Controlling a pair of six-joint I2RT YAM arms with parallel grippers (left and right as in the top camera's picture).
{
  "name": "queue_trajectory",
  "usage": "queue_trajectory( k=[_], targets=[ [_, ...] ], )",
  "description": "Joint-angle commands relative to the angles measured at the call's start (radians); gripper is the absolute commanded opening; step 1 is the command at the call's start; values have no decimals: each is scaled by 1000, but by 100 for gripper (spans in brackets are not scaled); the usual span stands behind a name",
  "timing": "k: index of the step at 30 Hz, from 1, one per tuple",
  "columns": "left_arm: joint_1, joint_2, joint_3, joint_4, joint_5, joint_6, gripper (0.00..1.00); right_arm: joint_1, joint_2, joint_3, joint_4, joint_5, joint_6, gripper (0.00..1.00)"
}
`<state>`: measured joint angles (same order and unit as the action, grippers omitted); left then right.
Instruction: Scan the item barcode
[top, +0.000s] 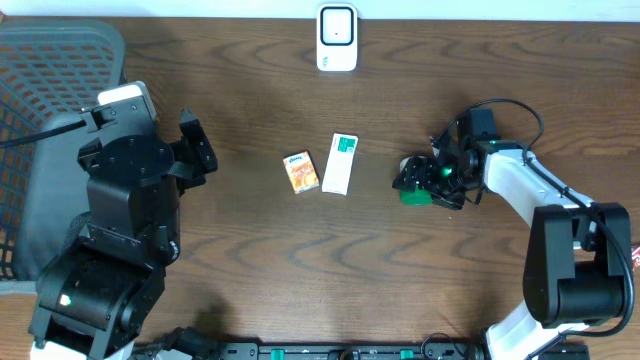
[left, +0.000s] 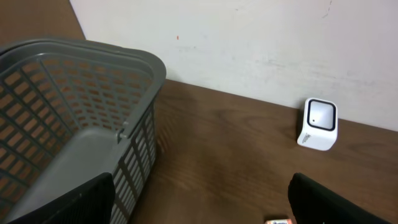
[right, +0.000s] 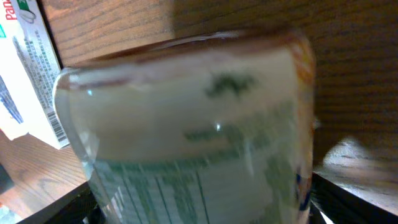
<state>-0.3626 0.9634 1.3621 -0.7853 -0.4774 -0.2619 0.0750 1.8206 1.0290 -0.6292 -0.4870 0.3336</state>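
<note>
A: What does the item (right: 186, 124) look like?
B: Pale and glossy, with blurred green print and an orange edge. From above it shows green. It fills the gap between the right gripper's (top: 420, 176) fingers.
A: Gripped?
B: I cannot tell. The jaws stand wide on either side of it.
A: And the left gripper (top: 197, 150)?
B: Wide apart, nothing between, beside one grey basket (top: 40, 90).
A: The count?
B: One item, one white-and-green box (top: 340, 163) just past the right fingertips, one orange packet (top: 299, 172) beyond that, and one white scanner (top: 337, 38) well off to the side.
</note>
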Motion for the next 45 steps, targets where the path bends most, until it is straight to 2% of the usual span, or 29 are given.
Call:
queue_trajectory(
  k=[1,2,5,11,16,19,28,36,41,45],
  targets=[
    [2,-4,-10,0,-10,-5,89,0,67,-24,4,45,9,84],
    [2,-4,-10,0,-10,-5,89,-1,67,-24,10,45,9,83],
    [2,-4,-10,0,-10,-5,89,-2,67,-24,29,44,10,72],
    [2,-4,-10,0,-10,-5,89,-2,67,-24,37,41,-28,69],
    [2,-4,-10,0,-10,-5,89,-2,66,-21,23,30,-118,58],
    [2,-4,-10,0,-10,-5,89,-2,59,-11,8,-50,-166,54],
    [2,-4,-10,0,-10,-5,89,-18,-10,-8,-55,-356,-249,56],
    [2,-4,-10,0,-10,-5,89,-72,-20,-8,-119,-765,-383,63],
    [2,-4,-10,0,-10,-5,89,-109,-20,-8,-91,-1031,-505,66],
    [2,-4,-10,0,-10,-5,89,-119,-19,-8,32,-1075,-446,66]
  ],
)
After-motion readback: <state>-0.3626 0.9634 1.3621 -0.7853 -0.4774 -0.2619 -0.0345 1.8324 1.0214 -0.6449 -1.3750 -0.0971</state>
